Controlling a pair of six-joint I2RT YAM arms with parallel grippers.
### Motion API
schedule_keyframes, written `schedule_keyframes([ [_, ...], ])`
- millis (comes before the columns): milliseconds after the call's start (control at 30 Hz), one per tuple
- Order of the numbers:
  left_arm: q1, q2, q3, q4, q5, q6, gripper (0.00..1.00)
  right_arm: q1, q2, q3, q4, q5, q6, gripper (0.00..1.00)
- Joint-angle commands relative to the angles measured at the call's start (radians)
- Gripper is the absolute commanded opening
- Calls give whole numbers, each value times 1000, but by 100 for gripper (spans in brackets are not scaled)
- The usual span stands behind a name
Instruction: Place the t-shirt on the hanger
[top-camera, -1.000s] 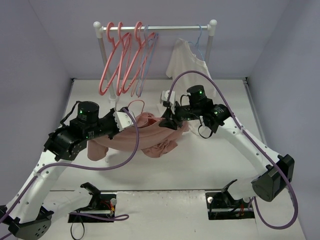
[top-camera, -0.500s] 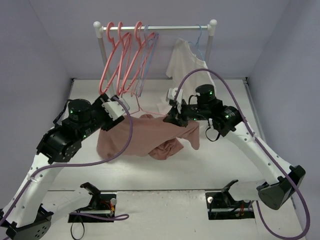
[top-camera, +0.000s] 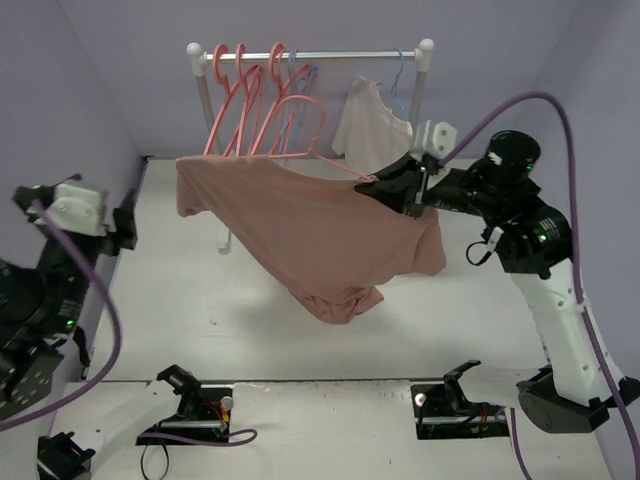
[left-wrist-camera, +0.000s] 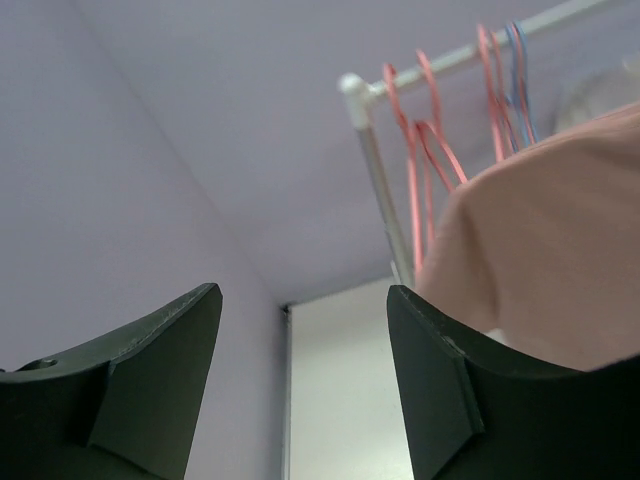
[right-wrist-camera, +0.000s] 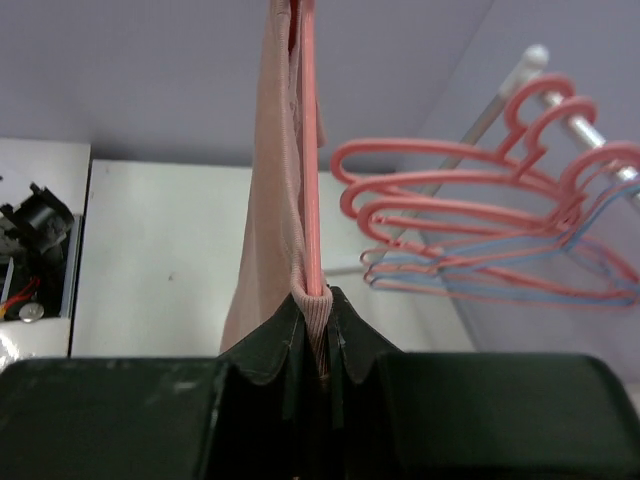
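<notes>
Landmark: the clothes rack (top-camera: 330, 55), standing at the far end of the white surface (top-camera: 250, 340).
T-shirt: the salmon-pink t-shirt (top-camera: 320, 230) hangs spread out in the air in front of the rack and lower than its rail. Its left corner is level with the rack's left post, and its right end is out towards the rack's right post. The lowest folds sag in a bunch; whether they touch the surface cannot be told.
Hanger: the coral-pink hanger (top-camera: 338, 168) is with the t-shirt. One thin arm shows along the cloth's top edge, and a curved loop rises in front of the rail.
Right pincer: the right pincer (top-camera: 374, 187) is in front of the rack's right half. It is clamped together on the t-shirt's ribbed edge, with the hanger's arm pressed beside the cloth between the fingers (right-wrist-camera: 280, 330).
Left pincer: the left pincer (left-wrist-camera: 305, 300) is well to the left of the rack. Its fingers stand apart with nothing between them, and it is clear of the t-shirt.
On the rail: several coral hangers (top-camera: 235, 110) hang at the left end. A white shirt (top-camera: 372, 125) hangs on a pale blue hanger (top-camera: 398, 78) near the right post.
</notes>
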Motion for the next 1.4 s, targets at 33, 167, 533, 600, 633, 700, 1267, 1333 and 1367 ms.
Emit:
schedule_keyframes([
  [33,1,68,157,29,-179,39,63,-8,22,228,120,-173,66,0],
  [167,1,95,183,30,-241,44,63,20,93,352,145,-229,106,0],
  [533,1,115,116,53,-237,33,63,-28,-14,-74,187,-106,222,0],
  [600,1,113,104,53,-234,32,63,-72,-81,-198,181,-10,221,0],
  [633,1,112,95,54,-234,33,63,-111,-114,-232,177,16,219,0],
  [700,1,111,88,60,-233,35,63,-161,-133,-302,171,47,216,0],
  [1267,1,112,-19,120,-220,65,63,-170,-58,-500,-54,526,96,0],
  [1333,1,126,-18,115,-211,51,63,-171,-25,-455,-44,594,100,0],
  [1367,1,127,-19,112,-210,40,63,-170,-6,-426,-43,629,103,0],
])
